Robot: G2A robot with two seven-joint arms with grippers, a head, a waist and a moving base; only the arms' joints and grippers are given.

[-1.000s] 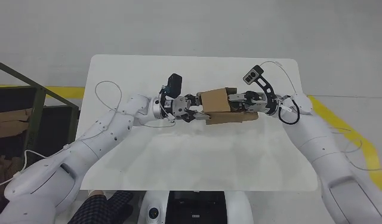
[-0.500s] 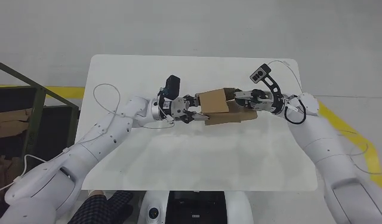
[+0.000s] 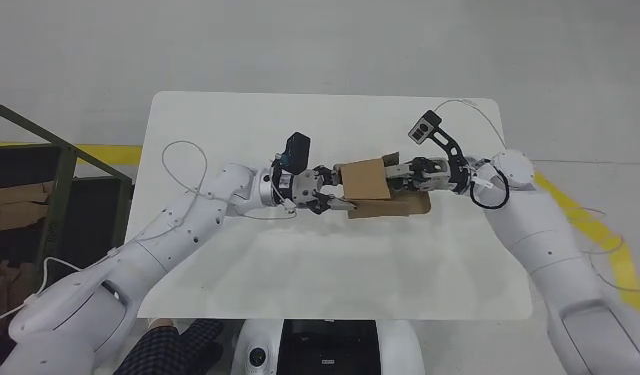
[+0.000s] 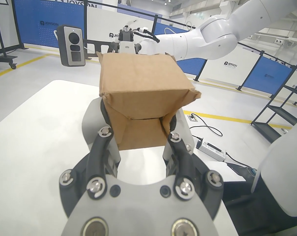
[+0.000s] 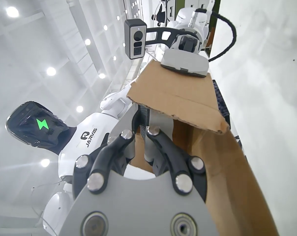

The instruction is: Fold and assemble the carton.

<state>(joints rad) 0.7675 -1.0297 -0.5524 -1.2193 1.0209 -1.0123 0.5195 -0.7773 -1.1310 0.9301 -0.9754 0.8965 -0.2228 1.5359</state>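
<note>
A brown cardboard carton point(image 3: 363, 178) is held above the middle of the white table point(image 3: 300, 275), between my two grippers. It is partly formed into a box, and loose flaps point(image 3: 395, 207) hang below its right end. My left gripper point(image 3: 328, 188) holds its left end. In the left wrist view that gripper point(image 4: 138, 114) spans the carton point(image 4: 141, 79), with a finger pressed on each side. My right gripper point(image 3: 397, 177) is at the other end. In the right wrist view it point(image 5: 143, 116) is shut with nothing between its fingers, its tips in among the carton's flaps.
A dark green rack point(image 3: 40, 190) holding flat cardboard stands off the table's left edge. Bare tabletop lies around and in front of the carton. Thin white cables loop off both forearms over the table.
The carton and both grippers have shifted slightly right and toward the front edge. The carton has tilted a little, and the left arm has stretched farther out.
</note>
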